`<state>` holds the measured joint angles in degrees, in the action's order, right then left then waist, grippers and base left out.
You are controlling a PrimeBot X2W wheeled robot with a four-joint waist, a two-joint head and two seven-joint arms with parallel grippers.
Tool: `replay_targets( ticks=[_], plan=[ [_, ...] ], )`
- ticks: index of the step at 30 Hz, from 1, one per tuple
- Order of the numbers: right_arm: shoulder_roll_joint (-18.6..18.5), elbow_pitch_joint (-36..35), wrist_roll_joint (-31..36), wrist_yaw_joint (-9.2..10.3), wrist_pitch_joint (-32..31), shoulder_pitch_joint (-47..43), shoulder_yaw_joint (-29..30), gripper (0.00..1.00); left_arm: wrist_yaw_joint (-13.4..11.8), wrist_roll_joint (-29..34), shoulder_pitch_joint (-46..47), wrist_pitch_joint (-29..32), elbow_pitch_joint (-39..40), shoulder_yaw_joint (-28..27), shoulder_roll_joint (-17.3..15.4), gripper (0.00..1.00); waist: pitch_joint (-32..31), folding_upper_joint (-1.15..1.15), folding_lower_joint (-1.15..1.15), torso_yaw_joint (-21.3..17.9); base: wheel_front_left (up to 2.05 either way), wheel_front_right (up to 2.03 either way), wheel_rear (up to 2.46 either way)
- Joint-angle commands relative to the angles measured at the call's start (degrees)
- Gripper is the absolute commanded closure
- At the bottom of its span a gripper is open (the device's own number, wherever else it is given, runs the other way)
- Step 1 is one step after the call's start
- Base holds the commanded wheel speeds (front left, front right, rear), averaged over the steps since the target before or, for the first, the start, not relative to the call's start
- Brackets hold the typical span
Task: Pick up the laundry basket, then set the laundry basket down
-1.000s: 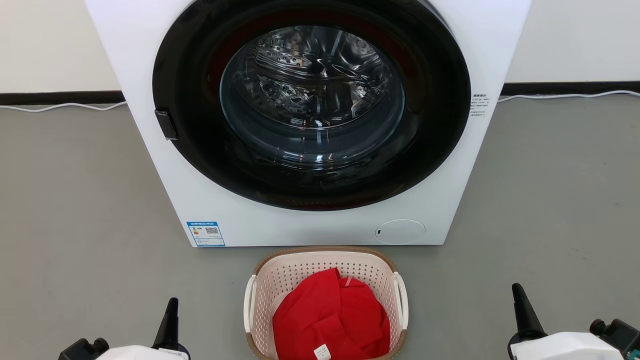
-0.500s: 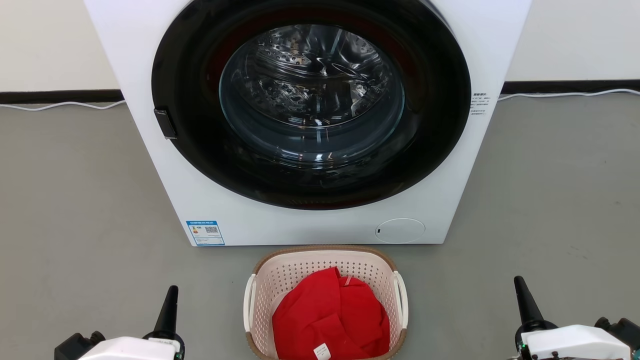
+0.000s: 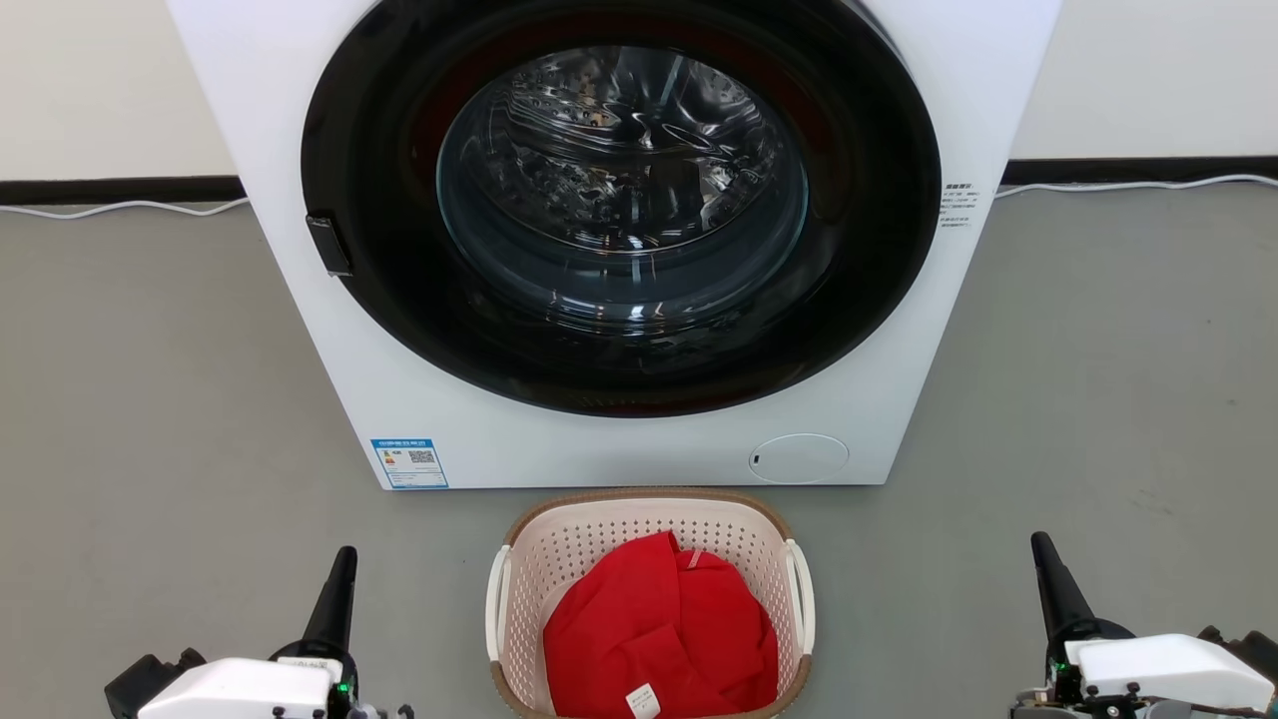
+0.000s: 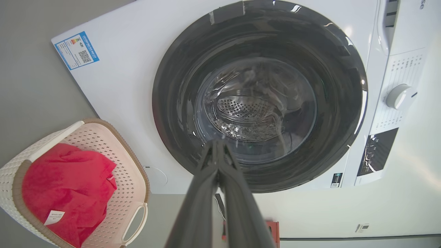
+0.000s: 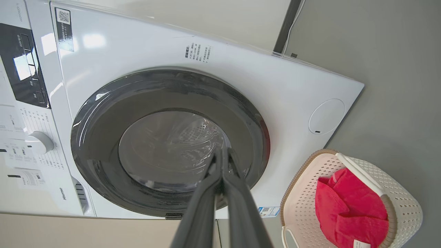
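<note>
Left gripper (image 4: 217, 148) fingers pressed together, empty, tips before the washer (image 4: 131, 65) door (image 4: 172, 103) glass. Basket (image 4: 122, 172) on the floor (image 4: 27, 103) just beside the washer front, holding red cloth (image 4: 65, 179) with a white tag (image 4: 54, 217). Well apart from the gripper.

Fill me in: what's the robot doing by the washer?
Nothing is being handled yet. The laundry basket, with a red cloth in it, sits on the floor in front of the washer. The left gripper and right gripper hover either side of it, both shut, touching nothing. The pick-up is not yet begun.
</note>
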<state>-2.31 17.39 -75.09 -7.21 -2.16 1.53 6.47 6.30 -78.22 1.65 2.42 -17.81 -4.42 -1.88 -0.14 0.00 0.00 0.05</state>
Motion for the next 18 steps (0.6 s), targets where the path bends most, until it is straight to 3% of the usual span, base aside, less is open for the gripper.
replay_targets(
  ticks=[1,18],
  plan=[
    [-0.5,-2.0,-2.6,-0.26,-0.9,3.1,-0.8,1.0,0.5,-2.0,3.1,0.6,2.0,-1.5,-0.8,1.0,0.0,0.0,0.0,0.0,0.0,0.0,0.0],
    [-0.6,-3.1,-13.8,-0.27,-3.6,4.3,-0.1,1.0,1.0,-11.3,4.2,3.3,3.3,-2.0,-0.9,1.0,0.3,0.0,0.0,0.0,0.0,0.0,0.0]
  ],
)
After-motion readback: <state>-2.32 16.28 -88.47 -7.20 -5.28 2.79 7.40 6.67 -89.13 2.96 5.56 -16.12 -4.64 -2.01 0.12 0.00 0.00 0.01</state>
